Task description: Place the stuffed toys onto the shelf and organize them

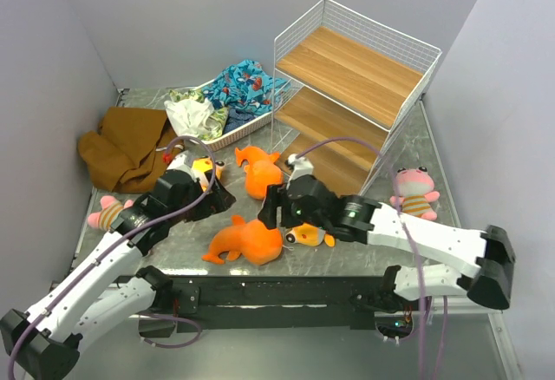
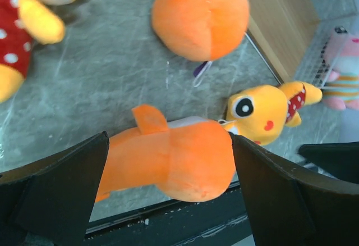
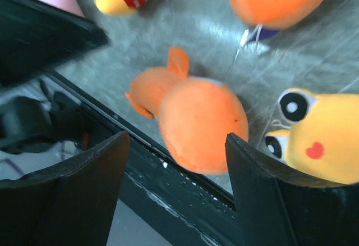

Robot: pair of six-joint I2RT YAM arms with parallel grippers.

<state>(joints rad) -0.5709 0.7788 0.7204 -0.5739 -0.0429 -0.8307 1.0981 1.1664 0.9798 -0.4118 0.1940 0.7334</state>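
The left gripper (image 2: pixel 168 142) is hanging wide open, gripping nothing, and the near orange shark plush (image 2: pixel 179 164) is lying on the table (image 2: pixel 112 72) just beneath its spread fingers. The right gripper (image 3: pixel 176 139) is also standing open over that same shark from the opposite side, holding nothing. A yellow-headed doll (image 3: pixel 320 139) is lying just beside its right finger. Beyond both grippers, the second shark plush (image 1: pixel 260 174) is resting near the foot of the white wire shelf (image 1: pixel 355 72). Another red-dressed doll (image 1: pixel 205 170) is lying just beyond the left gripper. One pink striped plush (image 1: pixel 106 213) is sitting outside the left arm, and the other pink plush (image 1: pixel 414 192) is sitting outside the right arm, near the shelf.
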